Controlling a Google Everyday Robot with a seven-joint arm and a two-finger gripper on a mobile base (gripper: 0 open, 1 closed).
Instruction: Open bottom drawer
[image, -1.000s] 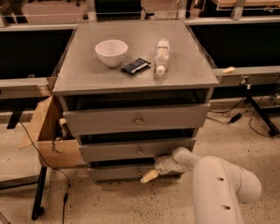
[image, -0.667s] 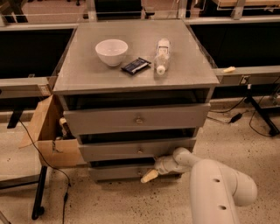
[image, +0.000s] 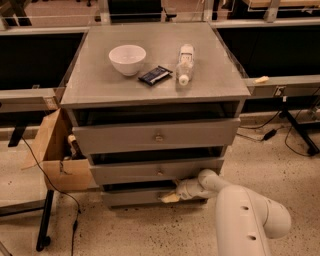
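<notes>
Gripper (image: 170, 197) down low, cream tip against the front of the bottom drawer (image: 135, 196), the narrowest grey panel beneath two wider ones; about half open; whether it is closing, we cannot tell. Up on the smooth grey bench (image: 100, 85) we have a round white bowl (image: 127, 59), a dark wrapper (image: 155, 75) with unreadable print, and a clear bottle (image: 184, 63) lying flat.

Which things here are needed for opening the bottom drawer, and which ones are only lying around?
Belong to the job:
- bottom drawer
- end effector, low down at that drawer's front

Just lying about:
- white bowl, dark packet and plastic bottle, all on the cabinet top
- cardboard box, at the side
</notes>
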